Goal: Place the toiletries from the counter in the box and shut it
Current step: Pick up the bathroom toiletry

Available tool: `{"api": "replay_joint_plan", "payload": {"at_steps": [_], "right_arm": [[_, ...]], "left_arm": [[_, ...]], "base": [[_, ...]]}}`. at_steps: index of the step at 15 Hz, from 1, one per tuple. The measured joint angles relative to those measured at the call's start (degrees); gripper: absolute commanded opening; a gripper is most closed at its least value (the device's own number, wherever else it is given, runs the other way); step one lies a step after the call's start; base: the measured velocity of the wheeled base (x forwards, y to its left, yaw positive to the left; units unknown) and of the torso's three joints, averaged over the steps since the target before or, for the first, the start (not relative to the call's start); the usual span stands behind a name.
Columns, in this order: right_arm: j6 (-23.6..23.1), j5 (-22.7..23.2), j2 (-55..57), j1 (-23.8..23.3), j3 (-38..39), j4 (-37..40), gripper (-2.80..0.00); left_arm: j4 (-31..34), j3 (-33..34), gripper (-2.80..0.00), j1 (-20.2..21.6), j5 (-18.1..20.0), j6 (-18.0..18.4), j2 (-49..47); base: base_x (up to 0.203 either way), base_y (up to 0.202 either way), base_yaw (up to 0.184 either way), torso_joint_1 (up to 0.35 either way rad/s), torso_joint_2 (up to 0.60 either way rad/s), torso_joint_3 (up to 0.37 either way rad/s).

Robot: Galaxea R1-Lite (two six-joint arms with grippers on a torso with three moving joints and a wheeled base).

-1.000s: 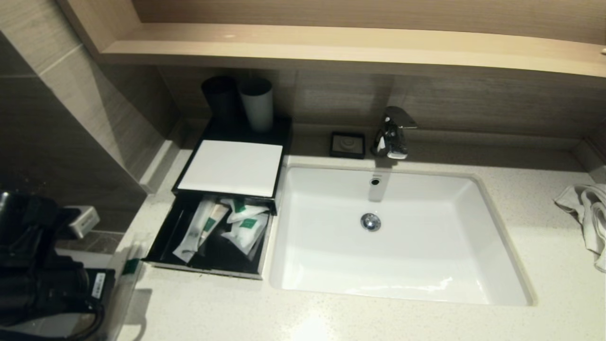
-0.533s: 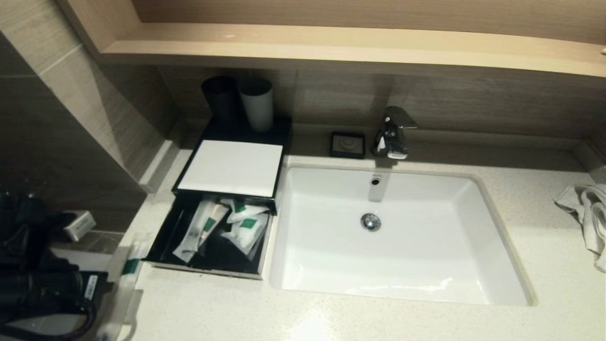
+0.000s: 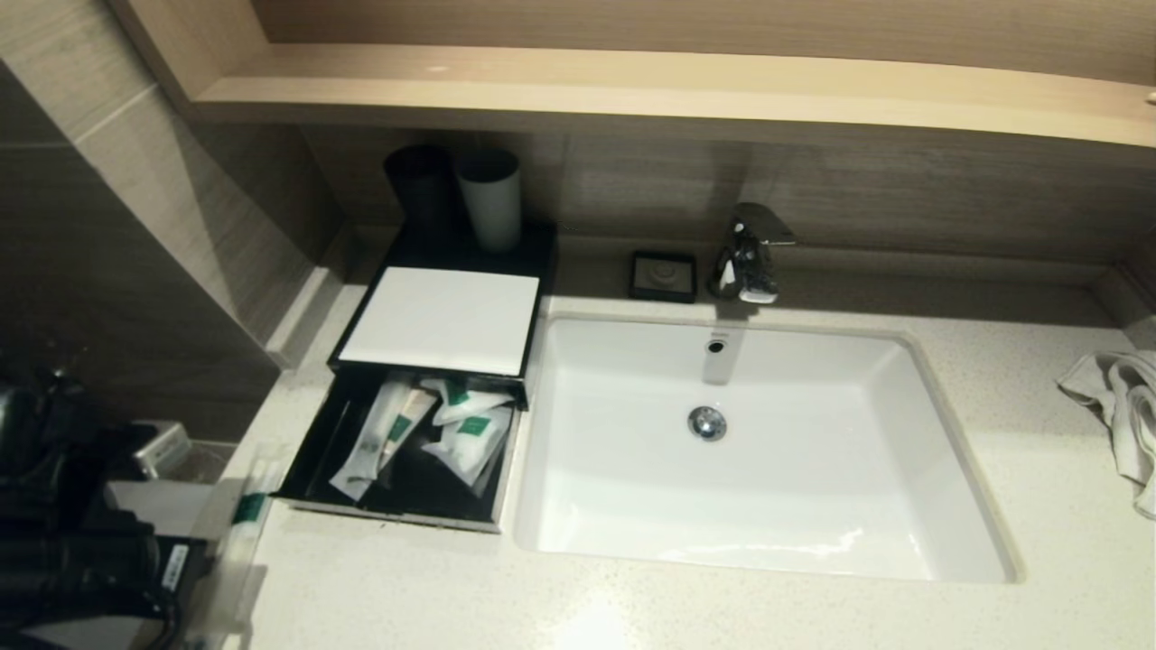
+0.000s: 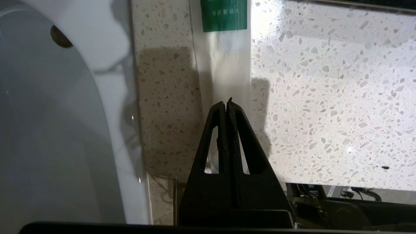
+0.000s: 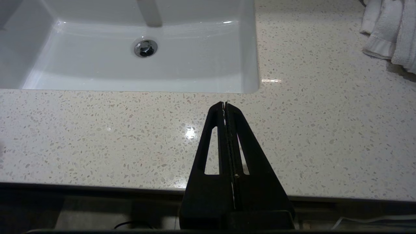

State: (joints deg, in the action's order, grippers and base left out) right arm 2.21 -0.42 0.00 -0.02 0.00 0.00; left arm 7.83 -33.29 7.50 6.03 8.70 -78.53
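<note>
We see a speckled counter [image 3: 632, 605] with a white sink [image 3: 957, 469] set in. On it: black box [image 3: 312, 451], towel [image 3: 1120, 406], and a clear packet [image 3: 239, 533] at its left edge.

Head camera looks down over the sink [image 3: 768, 451]; the right wrist camera (low, close) shares it.

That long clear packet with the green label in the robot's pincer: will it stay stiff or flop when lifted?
The long clear plastic packet with the green label looks thin, so probably light and floppy. The left pincer is shut on one end; the far end would likely droop. Its glossy film may slip.
</note>
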Motion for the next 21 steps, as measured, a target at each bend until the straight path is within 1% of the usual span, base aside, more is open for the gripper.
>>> {"api": "replay_joint_plan", "payload": {"at_steps": [3,5,8,9,15,21], "right_arm": [[0.0,0.0,0.0,0.0,0.0,0.0,-2.8],[0.0,0.0,0.0,0.0,0.0,0.0,-2.8],[0.0,0.0,0.0,0.0,0.0,0.0,-2.8],[0.0,0.0,0.0,0.0,0.0,0.0,-2.8],[0.0,0.0,0.0,0.0,0.0,0.0,-2.8],[0.0,0.0,0.0,0.0,0.0,0.0,-2.8]], "left_arm": [[-0.1,0.1,-2.8,0.0,0.4,0.0,-0.9],[-0.2,0.2,-2.8,0.1,2.2,0.0,-1.6],[-0.9,0.2,-2.8,0.1,2.5,-0.2,-1.8],[-0.9,0.2,0.0,0.1,2.5,-0.2,-1.8],[-2.2,0.5,0.0,0.3,2.3,-0.2,-2.1],[-3.8,0.7,0.0,1.4,2.4,0.0,-4.2]], "base": [[0.0,0.0,0.0,0.0,0.0,0.0],[0.0,0.0,0.0,0.0,0.0,0.0],[0.0,0.0,0.0,0.0,0.0,0.0],[0.0,0.0,0.0,0.0,0.0,0.0],[0.0,0.0,0.0,0.0,0.0,0.0],[0.0,0.0,0.0,0.0,0.0,0.0]]}}
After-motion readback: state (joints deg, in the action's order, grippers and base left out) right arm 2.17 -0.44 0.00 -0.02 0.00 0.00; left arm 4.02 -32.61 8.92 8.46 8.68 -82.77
